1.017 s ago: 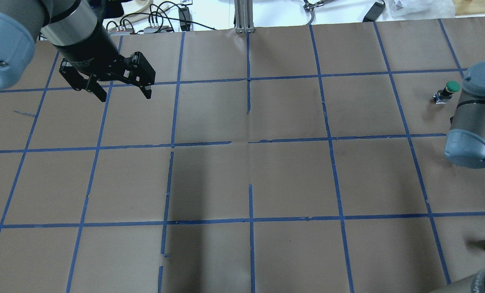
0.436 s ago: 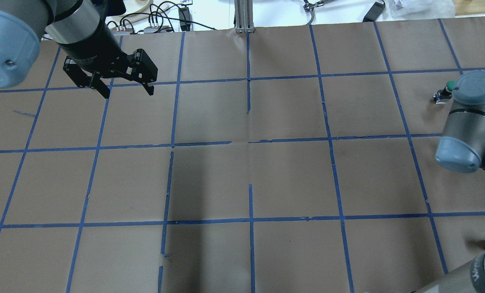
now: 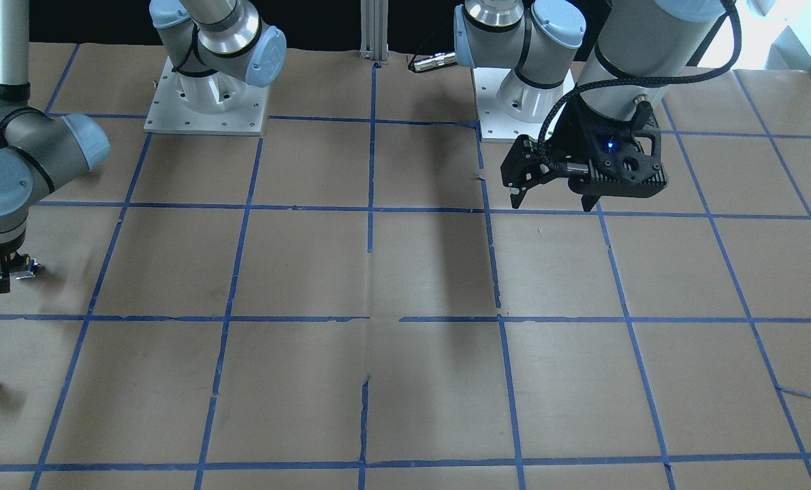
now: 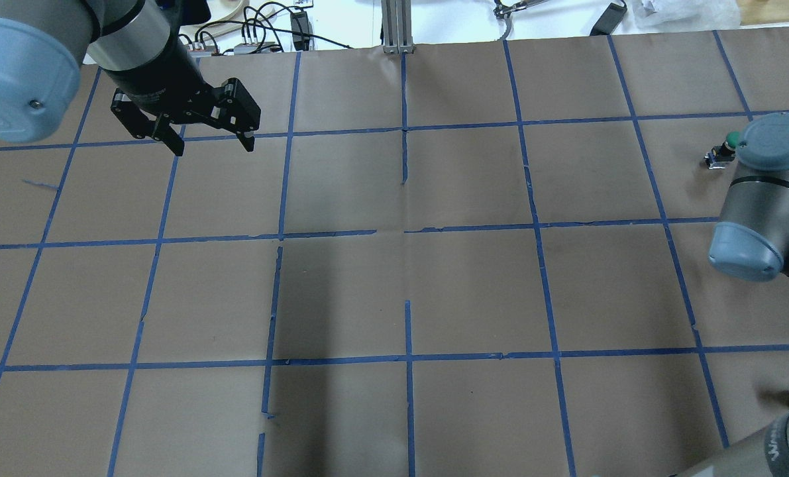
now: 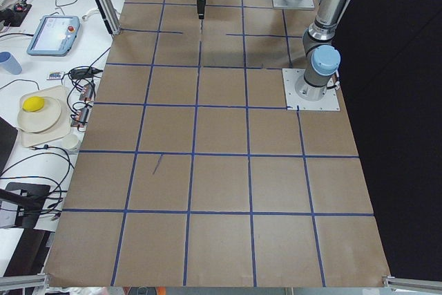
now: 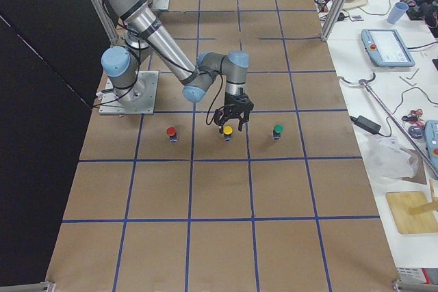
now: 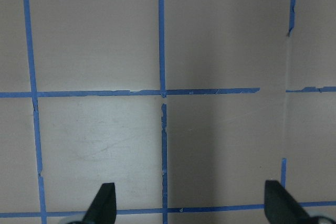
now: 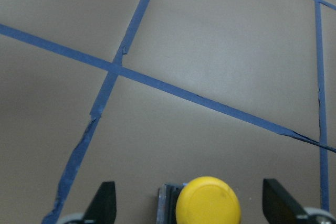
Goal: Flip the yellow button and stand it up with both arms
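You're looking at the R end effector (image 8: 191, 205) hanging low over the table (image 4: 473, 285). It's released, w/ its fingers spread wide. The yellow button (image 6: 228, 130) is sitting between them, and nothing is touching it in the wrist cam. The button is resting on the table's right side, cap facing up, w/ a greyish block peeking out beside the cap. It's sitting in a row btwn a red button (image 6: 171, 132) and a green button (image 6: 278, 130), each well apart from it. The L end effector (image 4: 212, 142) is hovering above the table's left half. It's also released, jaws wide and gripping nothing. Only bare table and blue tape lines (image 7: 163, 93) are showing btwn its fingers.
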`<state>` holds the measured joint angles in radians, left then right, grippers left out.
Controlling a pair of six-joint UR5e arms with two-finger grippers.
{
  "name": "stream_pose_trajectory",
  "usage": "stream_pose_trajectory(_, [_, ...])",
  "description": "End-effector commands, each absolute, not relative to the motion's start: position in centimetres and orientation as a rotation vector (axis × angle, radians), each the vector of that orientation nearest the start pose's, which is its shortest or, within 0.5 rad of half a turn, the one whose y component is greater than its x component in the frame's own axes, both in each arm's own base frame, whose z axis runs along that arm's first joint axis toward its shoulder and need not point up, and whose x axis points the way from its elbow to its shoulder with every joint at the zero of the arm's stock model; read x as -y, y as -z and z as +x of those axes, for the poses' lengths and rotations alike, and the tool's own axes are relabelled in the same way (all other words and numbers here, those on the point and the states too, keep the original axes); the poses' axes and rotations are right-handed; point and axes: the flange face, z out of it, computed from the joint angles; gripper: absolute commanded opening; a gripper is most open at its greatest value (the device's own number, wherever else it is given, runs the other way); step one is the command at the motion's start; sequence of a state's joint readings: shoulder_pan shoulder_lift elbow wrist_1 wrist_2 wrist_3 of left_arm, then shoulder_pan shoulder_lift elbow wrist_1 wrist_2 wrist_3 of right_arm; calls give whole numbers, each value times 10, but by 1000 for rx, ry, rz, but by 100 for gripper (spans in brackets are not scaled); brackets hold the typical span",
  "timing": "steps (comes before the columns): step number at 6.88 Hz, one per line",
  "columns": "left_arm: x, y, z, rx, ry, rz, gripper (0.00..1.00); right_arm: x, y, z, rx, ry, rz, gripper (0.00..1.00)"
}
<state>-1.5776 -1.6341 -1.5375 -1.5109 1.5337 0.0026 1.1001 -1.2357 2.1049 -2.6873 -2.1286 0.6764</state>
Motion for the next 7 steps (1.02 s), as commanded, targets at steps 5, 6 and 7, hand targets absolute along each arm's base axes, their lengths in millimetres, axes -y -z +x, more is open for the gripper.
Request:
stream_pose_trajectory(5, [520, -472, -141, -3177, 32, 25, 100, 525, -343, -134, 2629, -108, -1118, 100])
stream_pose_trajectory(6, [521, -472, -140, -3178, 32, 23, 100, 519, -371, -103, 2768, -38, -1095, 100])
stream_pose_trajectory(7, [521, -472, -140, -3181, 34, 23, 100, 509, -405, -60, 2889, -48, -1049, 100])
